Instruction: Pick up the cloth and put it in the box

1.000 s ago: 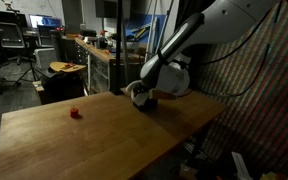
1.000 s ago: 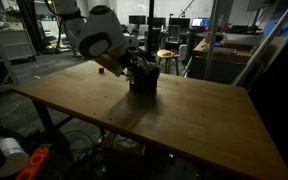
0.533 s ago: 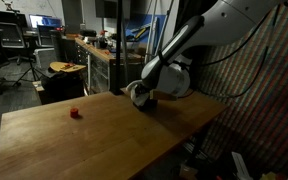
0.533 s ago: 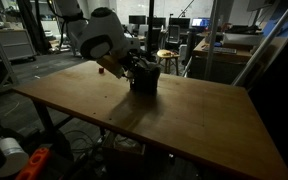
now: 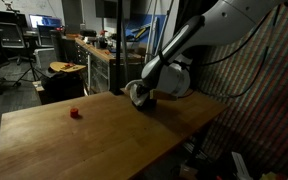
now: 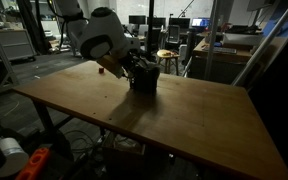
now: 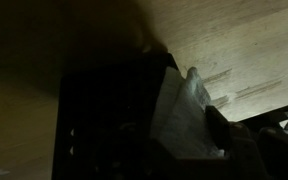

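1. While the cloth (image 7: 189, 115) sits bunched along one edge of the black mesh box (image 7: 104, 120) in the wrist view (too dark to tell whether it is inside the wall or draped over it), the main risk is that part of it hangs outside and slides onto the counter (image 7: 244, 40).
2. If fabric is snagged on a finger, lifting away could drag the cloth out, or tip the box, which looks light.
3. As for the tool (image 6: 134, 68), it sits right at the box's top in both exterior views. Its jaws stand about half open and are closing, but I cannot tell whether they pinch the cloth.
4. Farther off, the small red object (image 5: 75, 113) lies well apart from the box and looks like no hazard.
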You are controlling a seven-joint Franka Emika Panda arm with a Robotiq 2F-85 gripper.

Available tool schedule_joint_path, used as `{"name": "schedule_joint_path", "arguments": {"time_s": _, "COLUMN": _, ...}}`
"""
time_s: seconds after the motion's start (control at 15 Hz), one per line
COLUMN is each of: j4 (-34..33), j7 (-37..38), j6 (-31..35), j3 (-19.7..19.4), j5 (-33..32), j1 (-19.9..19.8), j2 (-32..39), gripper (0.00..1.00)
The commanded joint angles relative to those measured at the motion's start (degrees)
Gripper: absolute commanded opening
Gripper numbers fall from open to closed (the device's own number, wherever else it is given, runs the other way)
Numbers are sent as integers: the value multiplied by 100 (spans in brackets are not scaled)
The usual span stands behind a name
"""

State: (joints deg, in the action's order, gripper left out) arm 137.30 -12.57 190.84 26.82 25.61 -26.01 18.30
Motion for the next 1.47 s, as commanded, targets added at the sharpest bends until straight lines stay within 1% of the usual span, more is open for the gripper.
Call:
{"name": "schedule_joint_path", "arguments": {"time_s": 0.0, "j4": 3, "j7": 15, "j6": 50, "j3": 236, "j5": -61, "j1": -215, "j2": 48, "gripper": 31}}
{"name": "schedule_joint_path", "arguments": {"time_s": 0.07, "j4": 14, "j7": 17, "j6": 34, "j3": 248, "j5": -58, "j1": -226, "j2": 32, "gripper": 29}}
{"name": "schedule_joint_path", "arguments": {"time_s": 0.2, "j4": 48, "j7": 12, "j6": -89, "j3": 279, "j5": -52, "j1": -253, "j2": -34, "gripper": 29}}
{"name": "schedule_joint_path", "arguments": {"time_s": 0.33, "j4": 93, "j7": 3, "j6": -211, "j3": 208, "j5": -18, "j1": -182, "j2": -149, "gripper": 29}}
{"name": "schedule_joint_path", "arguments": {"time_s": 0.67, "j4": 168, "j7": 15, "j6": -455, "j3": 200, "j5": 15, "j1": -187, "j2": -395, "gripper": 29}}
{"name": "schedule_joint_path", "arguments": {"time_s": 1.13, "j4": 333, "j7": 4, "j6": -1083, "j3": 158, "j5": 37, "j1": -215, "j2": -1120, "gripper": 29}}
{"name": "schedule_joint_path", "arguments": {"time_s": 1.4, "j4": 383, "j7": -24, "j6": -1337, "j3": 170, "j5": 71, "j1": -236, "j2": -1413, "gripper": 29}}
